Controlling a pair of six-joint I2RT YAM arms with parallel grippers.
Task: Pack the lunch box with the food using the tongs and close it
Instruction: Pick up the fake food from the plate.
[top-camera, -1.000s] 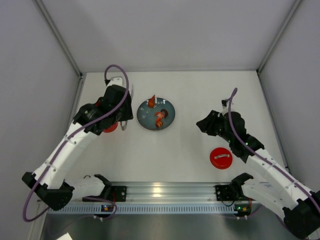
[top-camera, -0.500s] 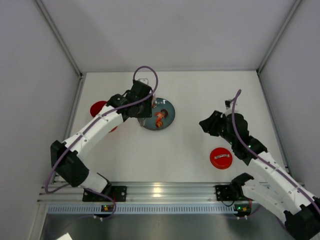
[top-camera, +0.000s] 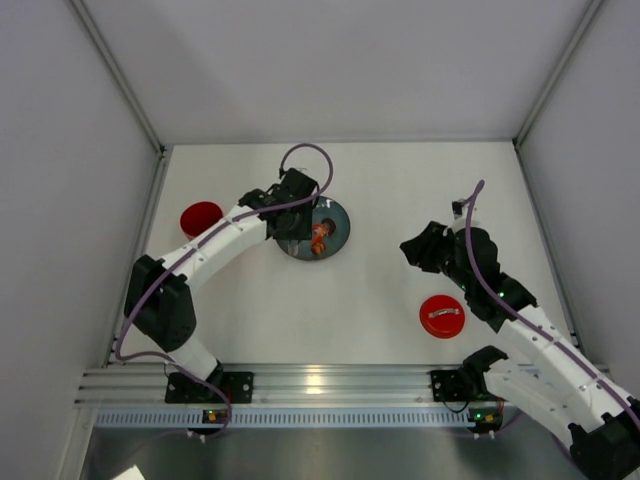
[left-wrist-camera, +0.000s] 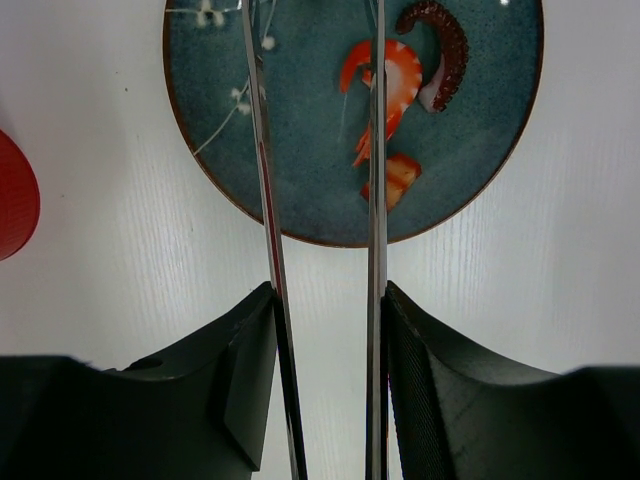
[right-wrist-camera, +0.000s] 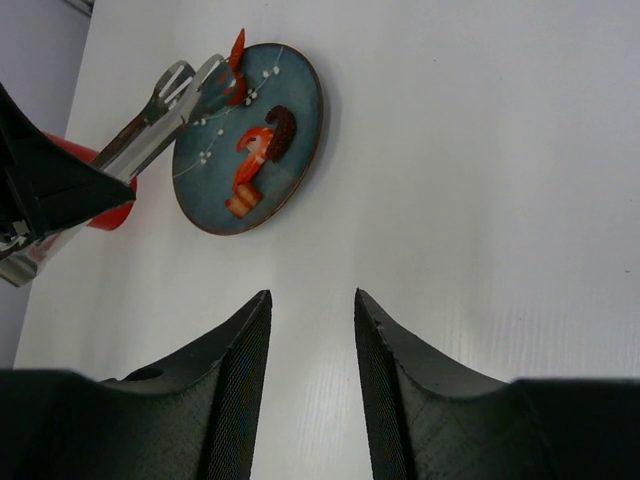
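My left gripper (top-camera: 291, 224) (left-wrist-camera: 328, 290) is shut on the silver tongs (left-wrist-camera: 262, 150), pressing on both of their arms. The arms stay parted and reach out over the blue-grey plate (left-wrist-camera: 300, 200) (top-camera: 338, 215). On the plate lies the food: an orange shrimp-like curl (left-wrist-camera: 390, 75), a red-brown curved piece (left-wrist-camera: 448, 45) and an orange chunk (left-wrist-camera: 402, 178). The right tong arm crosses the curl. The red lunch box (top-camera: 201, 218) stands open, left of the plate. My right gripper (top-camera: 412, 248) (right-wrist-camera: 312, 295) hangs open and holds nothing, right of the plate.
The flat red lid (top-camera: 441, 316) with its grey strip lies on the white table (top-camera: 380, 180), in front of my right gripper. Grey walls close in the table on the left, the back and the right. A metal rail (top-camera: 320, 382) runs along the near edge.
My left arm has swung right, from above the lunch box to the plate, carrying the tongs and uncovering the lunch box. The right arm has barely moved.
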